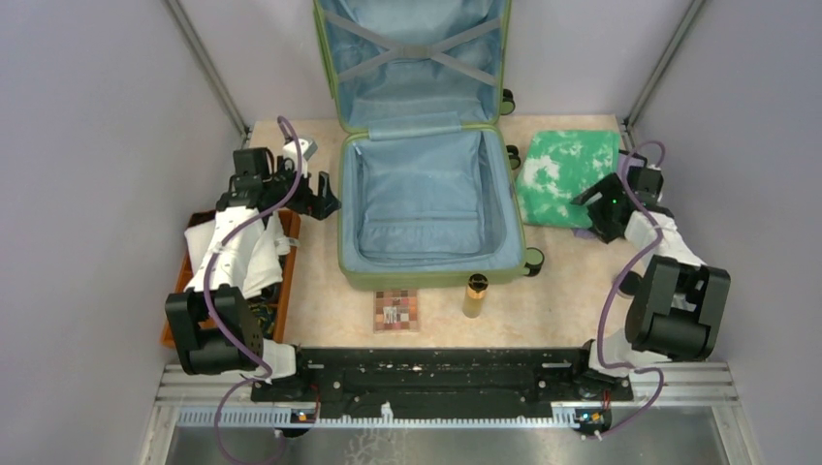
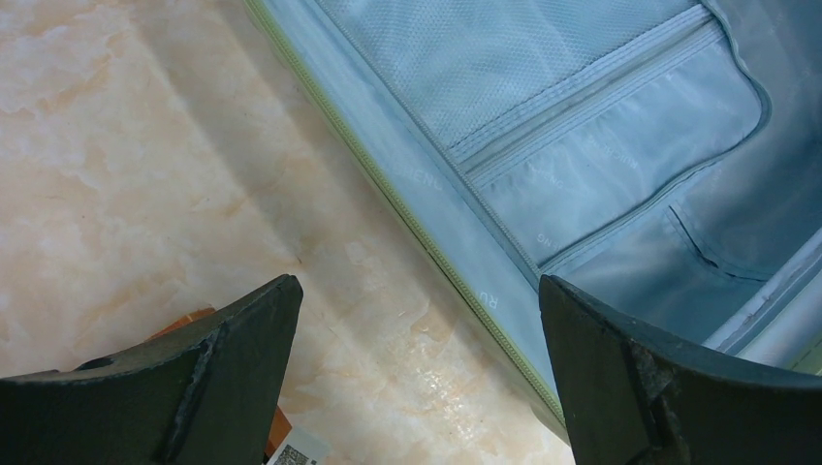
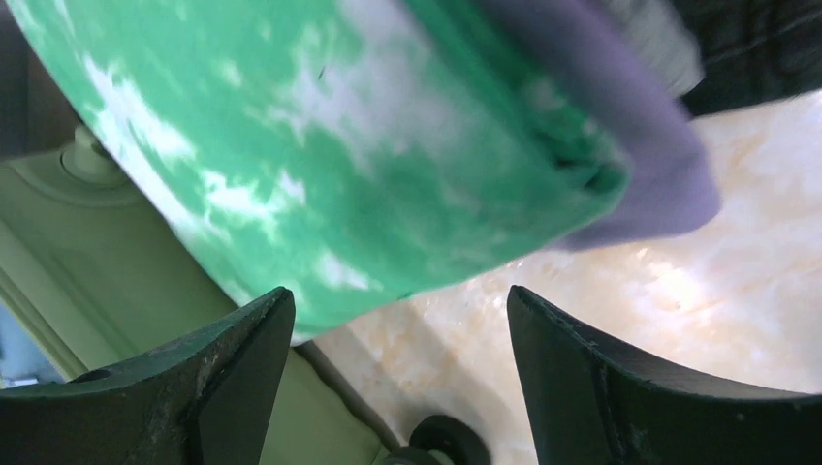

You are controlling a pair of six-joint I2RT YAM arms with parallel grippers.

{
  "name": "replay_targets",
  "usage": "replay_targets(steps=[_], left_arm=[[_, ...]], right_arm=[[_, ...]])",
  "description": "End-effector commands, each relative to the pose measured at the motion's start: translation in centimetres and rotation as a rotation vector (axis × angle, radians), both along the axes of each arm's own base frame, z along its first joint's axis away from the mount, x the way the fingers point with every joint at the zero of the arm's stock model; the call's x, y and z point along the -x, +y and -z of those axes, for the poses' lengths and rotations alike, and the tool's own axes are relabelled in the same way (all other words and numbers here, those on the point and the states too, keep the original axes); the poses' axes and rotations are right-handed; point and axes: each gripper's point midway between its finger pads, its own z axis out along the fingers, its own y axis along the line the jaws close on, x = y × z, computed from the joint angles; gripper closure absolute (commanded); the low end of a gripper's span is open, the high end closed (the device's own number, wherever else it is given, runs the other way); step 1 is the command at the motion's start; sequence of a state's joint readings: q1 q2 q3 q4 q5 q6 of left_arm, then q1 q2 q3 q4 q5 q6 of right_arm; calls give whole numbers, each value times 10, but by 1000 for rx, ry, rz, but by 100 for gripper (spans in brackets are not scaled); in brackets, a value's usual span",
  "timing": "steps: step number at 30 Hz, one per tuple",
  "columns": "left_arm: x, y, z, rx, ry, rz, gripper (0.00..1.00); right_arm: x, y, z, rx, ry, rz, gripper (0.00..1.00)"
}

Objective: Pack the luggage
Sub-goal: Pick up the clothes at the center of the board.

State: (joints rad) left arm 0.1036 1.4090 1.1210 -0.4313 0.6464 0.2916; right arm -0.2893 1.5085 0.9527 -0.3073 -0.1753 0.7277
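The luggage (image 1: 426,208) lies open mid-table, a light-green shell with blue lining, its lid (image 1: 417,58) standing up at the back. My left gripper (image 1: 325,194) hangs open just outside its left wall. In the left wrist view the left gripper (image 2: 419,281) has bare table and the luggage's rim between its jaws, with the lining (image 2: 601,145) to the right. A folded green-and-white cloth (image 1: 567,170) lies right of the luggage. My right gripper (image 1: 584,201) is open at its near edge. In the right wrist view the right gripper (image 3: 397,295) is empty just below the cloth (image 3: 320,145).
A purple cloth (image 3: 640,145) lies under the green one. An orange tray (image 1: 289,247) with white items sits under the left arm. A square palette (image 1: 395,310) and a gold bottle (image 1: 475,295) lie in front of the luggage. A black wheel (image 3: 446,441) shows beside the shell (image 3: 145,252).
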Motion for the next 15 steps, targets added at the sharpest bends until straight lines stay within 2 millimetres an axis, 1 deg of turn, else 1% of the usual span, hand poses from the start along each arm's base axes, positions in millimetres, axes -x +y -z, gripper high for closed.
replay_targets(steps=[1,4,7,10,12,15], left_arm=[[3,-2,-9,-21,-51,28,1],[3,-1,-10,-27,-49,31,1],[4,0,-12,-37,-57,28,2],[3,1,-11,-42,-58,27,2],[3,1,-12,-40,-56,25,2],[1,1,-13,-36,-55,24,2]], right_arm=[[2,28,4,-13,-8,13,19],[-8,38,16,-59,-6,25,19],[-16,41,24,-72,-9,42,19],[-21,45,35,-67,14,49,19],[-24,41,41,-44,25,68,19],[-33,35,43,-21,-3,85,20]])
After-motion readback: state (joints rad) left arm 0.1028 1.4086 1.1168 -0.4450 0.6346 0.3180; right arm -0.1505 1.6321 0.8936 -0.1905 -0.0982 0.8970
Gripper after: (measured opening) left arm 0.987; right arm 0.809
